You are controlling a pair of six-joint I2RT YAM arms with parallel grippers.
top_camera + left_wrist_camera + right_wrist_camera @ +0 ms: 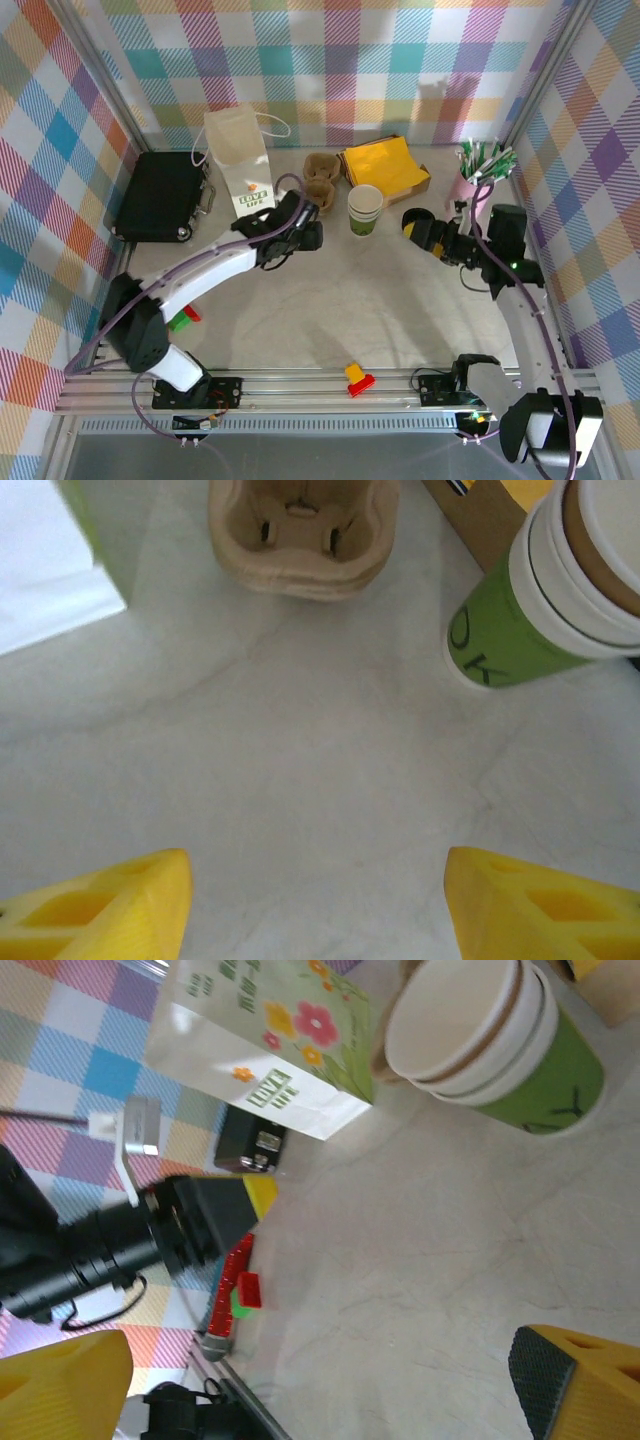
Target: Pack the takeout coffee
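Note:
The takeout coffee with the black lid is right beside my right gripper's fingers. My left gripper [306, 236] is open over bare tabletop, its yellow fingertips [110, 905] spread wide with nothing between them [315, 905]. Ahead of it sit a brown pulp cup carrier [300, 535] and a stack of lidless cream-and-green cups [560, 590]. My right gripper [420, 228] is open as well [320, 1380], well above the table to the right of that cup stack [365, 210], and it holds nothing.
A white paper bag [240, 160] stands at the back left beside a black case [160, 195]. A box of yellow napkins [385, 165] and a pink cup of sticks [480, 165] are at the back right. A small red-and-yellow object sits on the front rail.

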